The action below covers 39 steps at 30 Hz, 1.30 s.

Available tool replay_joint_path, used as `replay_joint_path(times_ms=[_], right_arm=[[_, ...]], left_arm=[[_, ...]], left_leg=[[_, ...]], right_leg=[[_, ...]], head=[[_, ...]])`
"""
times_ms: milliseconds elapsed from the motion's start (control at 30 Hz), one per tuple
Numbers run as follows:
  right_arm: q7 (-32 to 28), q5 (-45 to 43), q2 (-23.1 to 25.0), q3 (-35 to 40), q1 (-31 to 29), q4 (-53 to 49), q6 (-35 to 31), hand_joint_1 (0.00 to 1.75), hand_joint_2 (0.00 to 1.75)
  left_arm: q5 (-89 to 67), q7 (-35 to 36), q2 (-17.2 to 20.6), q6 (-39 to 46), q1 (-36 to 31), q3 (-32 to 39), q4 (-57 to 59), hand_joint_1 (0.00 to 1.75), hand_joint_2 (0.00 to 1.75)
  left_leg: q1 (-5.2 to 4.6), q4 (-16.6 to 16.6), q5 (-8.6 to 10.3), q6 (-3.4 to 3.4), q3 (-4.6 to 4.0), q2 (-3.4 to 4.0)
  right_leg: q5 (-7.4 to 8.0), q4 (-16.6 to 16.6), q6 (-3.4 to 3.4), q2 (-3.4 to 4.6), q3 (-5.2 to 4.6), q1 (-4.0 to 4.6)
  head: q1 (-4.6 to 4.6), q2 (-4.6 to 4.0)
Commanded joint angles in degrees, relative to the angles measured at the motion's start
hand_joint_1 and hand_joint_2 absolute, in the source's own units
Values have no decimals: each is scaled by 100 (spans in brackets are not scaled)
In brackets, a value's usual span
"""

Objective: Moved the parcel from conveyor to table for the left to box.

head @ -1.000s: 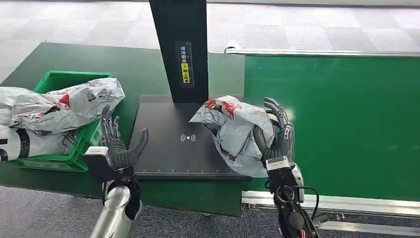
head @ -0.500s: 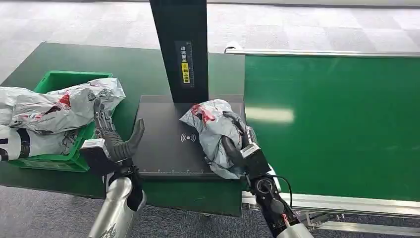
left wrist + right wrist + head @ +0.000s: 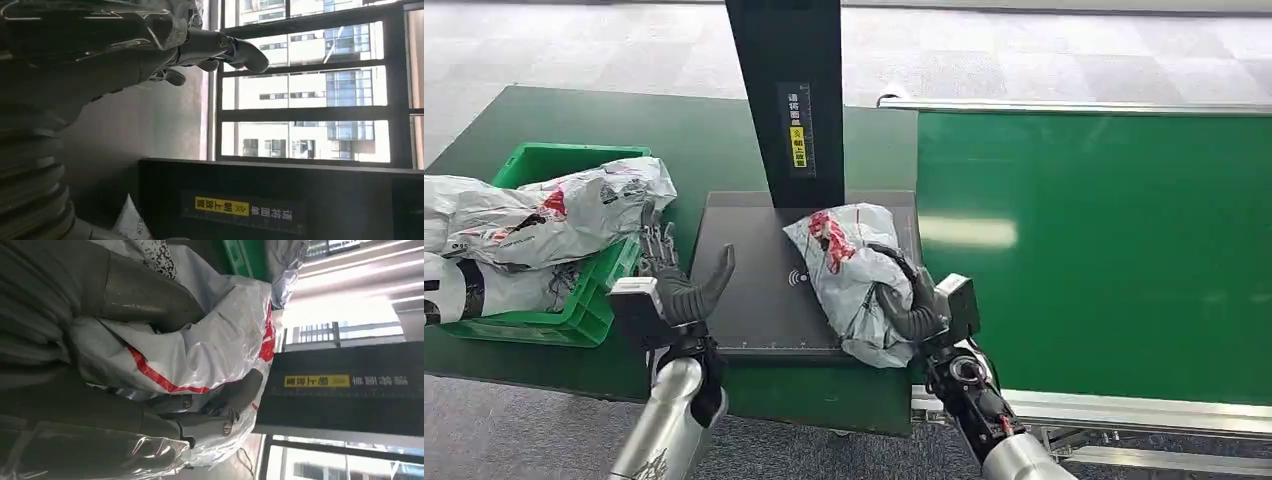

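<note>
**A:** Start with what is closest to you. Your right hand (image 3: 911, 305) is wrapped around the near end of the parcel (image 3: 849, 270); in the right wrist view the fingers (image 3: 220, 405) curl over the white and red plastic, so that is a real grasp.

**B:** And where does the parcel sit?

**A:** On the dark scanner plate (image 3: 759, 300) on the bench (image 3: 694, 140), off the conveyor (image 3: 1104, 250). Its long axis runs away from you, near end in your right hand, far end close to the foot of the black post (image 3: 789, 100).

**B:** What about your left hand?

**A:** Your left hand (image 3: 674, 290) is released, fingers spread and holding nothing, raised at the plate's left edge. The parcel lies to its right, near but not touching.

**B:** So which hand is better placed for the boxing?

**A:** The left, I judge. It stands between the parcel and the green crate (image 3: 574, 310), which already holds other bags (image 3: 544, 215). You would reach right across the plate, take the parcel side-on, then carry it back left.
</note>
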Motion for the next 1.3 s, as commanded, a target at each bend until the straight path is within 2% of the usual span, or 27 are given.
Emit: replay_joint_path(times_ms=[33, 300, 333, 367, 567, 667, 833, 867, 967, 1000, 1100, 1200, 1300], right_arm=[[4, -20, -100, -250, -76, 73, 4, 175, 175], [4, -5, -69, -422, 58, -254, -197, 175, 175], [4, 10, -42, -494, 61, -239, -379, 145, 175], [4, 54, -25, -542, 74, -277, -597, 0, 175], [4, 162, -88, -676, 250, -734, -1300, 0, 175], [44, 157, -100, -701, 204, -558, -1506, 0, 175], [635, 632, -206, -492, 164, -209, -2236, 0, 175], [806, 706, -243, -442, 137, -130, -2250, 0, 175], [802, 704, -256, -446, 140, -130, -2246, 0, 175], [1227, 806, -286, -369, 78, 25, -2202, 0, 175], [1697, 1027, -402, -266, 123, 92, -2074, 0, 175], [2168, 1072, -482, -236, 205, 139, -1454, 0, 175], [2197, 1019, -494, -341, 293, 52, -1174, 0, 175]], left_arm=[[-5, 30, 100, -11, -210, -147, 488, 0, 175], [7, 24, 86, -29, -223, -147, 522, 0, 175], [1, 20, 91, -20, -207, -141, 509, 0, 175], [-9, 26, 104, -15, -172, -133, 472, 0, 175], [-123, 66, 164, -101, -36, -123, 348, 0, 175], [-190, 67, 198, -97, 17, -119, 290, 0, 175], [-243, 91, 274, -112, 162, -90, 122, 0, 175], [-255, 102, 288, -101, 174, -85, 115, 0, 175], [-254, 102, 293, -102, 178, -83, 114, 0, 175], [-273, 137, 300, -102, 188, -84, 97, 0, 175], [-315, 184, 314, -109, 233, -75, 63, 0, 175], [-395, 238, 326, -126, 274, -78, 33, 0, 175], [-455, 258, 329, -164, 319, -80, -28, 0, 175]], left_leg=[[-3, -4, 2, 2, 4, -7], [-3, -5, 3, 3, 5, -11], [-2, -6, 4, 5, 8, -13], [-3, -4, 3, 3, 5, -9], [-4, -11, 3, 5, 13, -5], [-3, -10, 1, 3, 11, -4], [-3, -7, 0, 3, 8, -1], [-2, -9, 0, 3, 13, 1], [-1, -8, 1, 3, 9, -3], [-3, -14, 3, 5, 17, -3], [-2, -12, 2, 5, 14, -3], [-3, -12, 2, 4, 13, -5], [-1, -14, 1, 4, 17, -8]], right_leg=[[-1, -3, 1, -10, 6, -2], [-1, -4, 1, -14, 7, -2], [-1, -6, 1, -17, 11, -1], [-1, -3, 1, -11, 6, -3], [0, -11, 1, -9, 15, -2], [-1, -8, 0, -7, 12, -2], [0, -6, 1, -3, 9, -2], [1, -9, 1, -3, 13, -1], [1, -9, 1, -6, 11, 0], [2, -14, 1, -7, 19, -2], [2, -13, 2, -7, 17, -1], [1, -12, 1, -9, 17, -2], [-1, -14, 1, -11, 21, 0]], head=[[0, 2], [0, 2], [0, 2], [0, 2], [0, 2], [0, 2], [0, 2], [-2, 2], [0, 0], [-2, 2], [0, 2], [0, 2], [0, 0]])
